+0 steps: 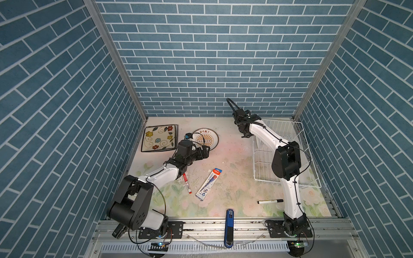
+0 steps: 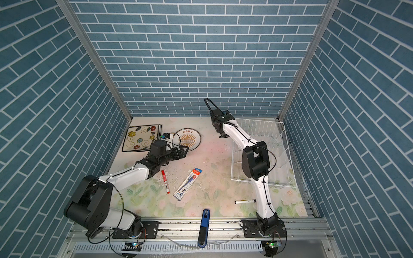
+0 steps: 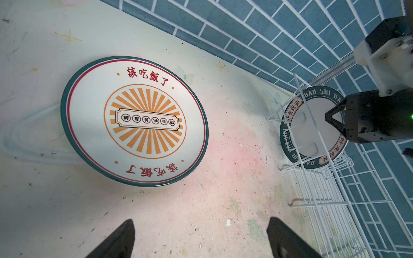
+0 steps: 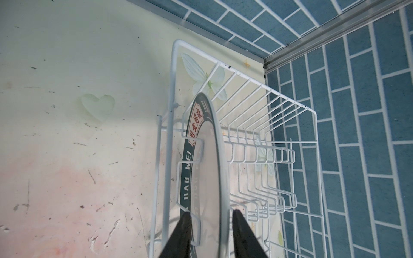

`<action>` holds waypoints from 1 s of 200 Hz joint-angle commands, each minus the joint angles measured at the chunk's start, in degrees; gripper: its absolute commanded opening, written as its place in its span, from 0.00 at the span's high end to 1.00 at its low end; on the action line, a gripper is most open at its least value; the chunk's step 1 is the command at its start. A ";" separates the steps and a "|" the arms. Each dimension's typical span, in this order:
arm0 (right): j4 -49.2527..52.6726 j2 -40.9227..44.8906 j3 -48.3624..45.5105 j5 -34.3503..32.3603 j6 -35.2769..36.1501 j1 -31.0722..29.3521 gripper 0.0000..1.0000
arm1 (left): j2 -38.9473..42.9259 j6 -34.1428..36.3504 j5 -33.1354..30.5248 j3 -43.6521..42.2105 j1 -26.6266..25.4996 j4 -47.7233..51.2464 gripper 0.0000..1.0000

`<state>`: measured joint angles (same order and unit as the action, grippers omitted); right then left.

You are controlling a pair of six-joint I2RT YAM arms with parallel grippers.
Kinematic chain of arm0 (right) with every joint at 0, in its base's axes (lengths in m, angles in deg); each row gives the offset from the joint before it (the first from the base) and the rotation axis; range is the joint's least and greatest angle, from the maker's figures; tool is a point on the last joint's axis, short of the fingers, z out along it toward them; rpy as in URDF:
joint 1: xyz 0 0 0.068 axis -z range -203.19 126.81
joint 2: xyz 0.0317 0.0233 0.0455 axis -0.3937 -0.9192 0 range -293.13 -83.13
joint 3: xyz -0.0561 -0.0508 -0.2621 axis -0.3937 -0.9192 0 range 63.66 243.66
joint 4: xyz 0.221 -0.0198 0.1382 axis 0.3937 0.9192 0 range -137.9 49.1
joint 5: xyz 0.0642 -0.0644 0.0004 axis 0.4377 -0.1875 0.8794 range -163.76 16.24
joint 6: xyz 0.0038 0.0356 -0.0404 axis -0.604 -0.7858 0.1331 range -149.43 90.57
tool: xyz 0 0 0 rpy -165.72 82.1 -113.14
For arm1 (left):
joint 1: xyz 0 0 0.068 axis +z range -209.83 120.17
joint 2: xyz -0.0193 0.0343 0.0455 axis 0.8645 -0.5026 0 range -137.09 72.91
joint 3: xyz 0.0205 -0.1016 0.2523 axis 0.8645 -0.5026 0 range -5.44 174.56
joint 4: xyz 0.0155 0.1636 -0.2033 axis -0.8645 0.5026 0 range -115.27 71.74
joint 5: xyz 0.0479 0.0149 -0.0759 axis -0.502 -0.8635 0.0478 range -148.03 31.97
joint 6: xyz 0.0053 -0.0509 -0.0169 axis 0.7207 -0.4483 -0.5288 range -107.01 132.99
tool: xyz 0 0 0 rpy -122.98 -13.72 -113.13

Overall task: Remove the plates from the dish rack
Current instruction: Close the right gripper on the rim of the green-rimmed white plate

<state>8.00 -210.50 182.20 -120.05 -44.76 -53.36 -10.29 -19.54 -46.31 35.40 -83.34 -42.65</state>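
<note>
My right gripper (image 4: 211, 221) hangs at the dish rack (image 1: 261, 156), which stands on the right side of the table (image 1: 232, 152) in both top views. One round white plate (image 4: 207, 156) with a dark lettered band stands on edge between the rack's prongs, at its far left corner. That puts it low and centre in the right wrist view. My two black fingers (image 4: 241, 234) straddle its rim there, one before each face and tight beside it. I cannot tell whether they actually pinch it. In the left wrist view the same plate shows at the right, upright behind the rack's wires, with my right tool overlapping its edge.

My left gripper (image 3: 201, 223) is spread wide, with only tabletop between the fingers at the bottom of the left wrist view. Just above them the round sunburst plate (image 3: 134, 120) lies flat on the table, red lettering around its rim. In a top view the square flowered plates (image 1: 159, 138) lie stacked flat at the table's upper left, just left of that round one. A red marker (image 1: 187, 184) and a pen pack (image 1: 209, 184) lie mid-table, lower down.
</note>
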 commanded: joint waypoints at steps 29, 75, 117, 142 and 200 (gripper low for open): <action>0.01 -0.08 -0.40 -1.73 -0.14 0.90 0.70 | 0.85 -0.06 0.75 0.07 -0.25 0.84 0.05; -0.44 0.63 -2.35 -0.93 -0.83 1.74 0.71 | 0.71 -0.13 0.84 0.12 -0.23 0.91 0.05; -1.36 1.16 -4.42 -0.75 -1.69 2.17 0.73 | 0.76 -0.11 0.58 0.20 -0.32 1.22 0.05; -1.92 1.35 -5.48 -0.55 -1.98 2.31 0.77 | 0.88 -0.10 0.49 0.21 -0.32 1.31 0.05; -2.46 1.25 -5.80 0.10 -2.07 2.43 0.81 | 0.85 -0.25 0.58 0.12 -0.36 1.44 0.05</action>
<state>5.57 -210.50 178.00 -119.83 -45.15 -51.15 -10.29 -19.67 -45.93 35.40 -83.38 -42.28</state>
